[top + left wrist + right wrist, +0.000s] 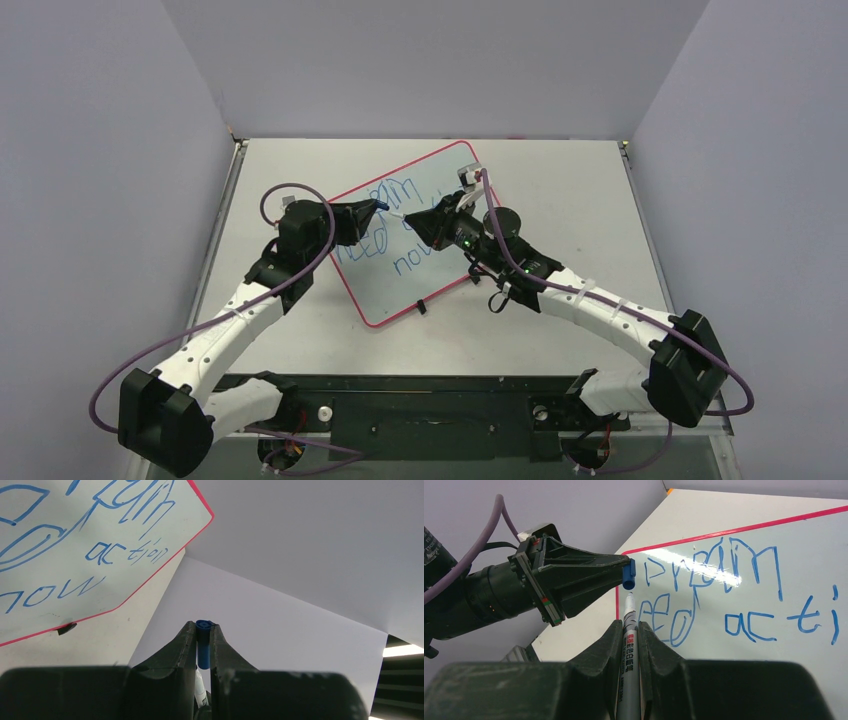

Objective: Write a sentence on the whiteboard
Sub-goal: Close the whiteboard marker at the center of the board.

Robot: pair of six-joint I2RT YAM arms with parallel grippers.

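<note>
Sentence (408, 263): overhead, partly hidden by arms; left wrist view reads "action", "now".
Left end effector (202, 628): pinching blue cap (202, 650).
Right end effector (629, 628): pinching marker (627, 675).

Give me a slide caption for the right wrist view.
Right gripper points its marker at the blue cap held by the left gripper, with the sentence on the whiteboard behind.

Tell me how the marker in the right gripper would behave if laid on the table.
The marker looks slim, round and rigid, so it would probably roll on the flat table. Its smooth barrel may slip in the right gripper if pushed endwise. It is uncapped, so the tip could smear.
</note>
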